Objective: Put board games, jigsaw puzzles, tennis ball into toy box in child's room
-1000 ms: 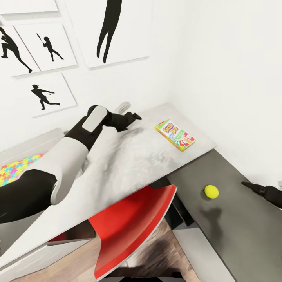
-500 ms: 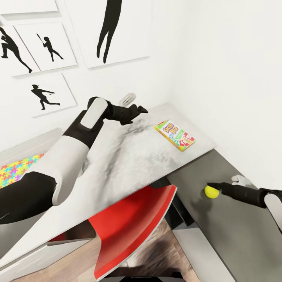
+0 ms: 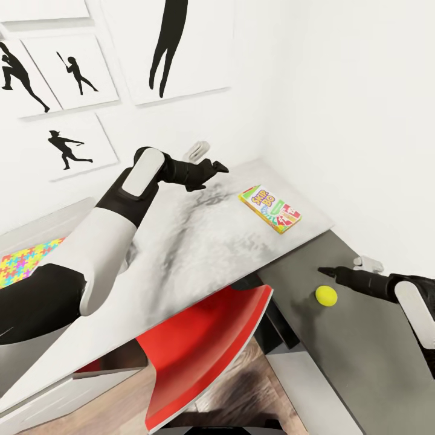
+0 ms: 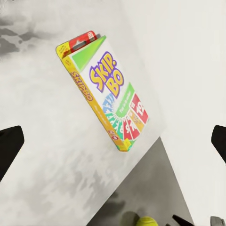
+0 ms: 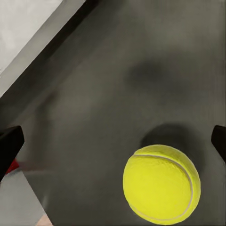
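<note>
Head view shows the right claw (image 3: 329, 271) near the tennis ball (image 3: 326, 295) on the dark counter (image 3: 362, 350); the wrist views show both claws spread, left claw (image 3: 220, 166) facing the board game (image 4: 107, 92) near the light counter's far corner

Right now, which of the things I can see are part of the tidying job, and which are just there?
Part of the job:
- Skip-Bo game box on the light grey desk wing
- tennis ball on the dark desk wing
- jigsaw puzzle

Just there:
- red chair tucked under the desk
- baseball-player silhouette pictures on the wall
</note>
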### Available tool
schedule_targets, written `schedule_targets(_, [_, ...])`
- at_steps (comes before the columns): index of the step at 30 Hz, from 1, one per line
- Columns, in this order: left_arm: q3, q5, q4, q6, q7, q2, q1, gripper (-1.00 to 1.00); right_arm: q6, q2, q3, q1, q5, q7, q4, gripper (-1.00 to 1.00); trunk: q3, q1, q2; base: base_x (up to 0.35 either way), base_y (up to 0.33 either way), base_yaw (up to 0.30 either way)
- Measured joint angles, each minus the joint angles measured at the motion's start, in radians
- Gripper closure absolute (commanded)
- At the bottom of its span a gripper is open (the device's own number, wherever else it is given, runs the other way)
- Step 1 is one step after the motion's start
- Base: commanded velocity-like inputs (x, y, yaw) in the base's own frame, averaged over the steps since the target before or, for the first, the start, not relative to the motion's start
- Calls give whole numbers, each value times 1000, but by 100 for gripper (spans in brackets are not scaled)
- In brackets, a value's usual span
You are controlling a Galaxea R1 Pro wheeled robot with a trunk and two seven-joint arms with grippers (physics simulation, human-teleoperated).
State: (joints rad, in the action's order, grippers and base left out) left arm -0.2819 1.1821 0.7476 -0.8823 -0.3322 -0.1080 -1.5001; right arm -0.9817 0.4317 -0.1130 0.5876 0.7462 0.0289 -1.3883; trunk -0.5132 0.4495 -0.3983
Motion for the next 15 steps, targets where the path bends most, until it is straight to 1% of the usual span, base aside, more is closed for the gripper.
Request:
schedule_targets(6, [-1, 0, 0, 0, 0, 4, 1, -100, 2, -13, -1, 6, -5, -34, -12, -100, 0, 0, 0, 0, 0, 0])
schedule_targets(7, [-1, 0, -1, -1, 0, 5, 1, -100, 2, -15, -3, 7, -8, -48, -16, -100, 0, 0, 0, 0, 0, 0])
schedule_targets(9, [-1, 1, -1, -1, 0, 6, 1, -100, 3, -16, -4, 7, -9, -56, -19, -100, 0, 0, 0, 0, 0, 0])
schedule_targets(15, [0, 1, -1, -1, 0, 6, 2, -100, 11, -19, -4, 2, -16, -117, -23, -100, 0, 0, 0, 0, 0, 0])
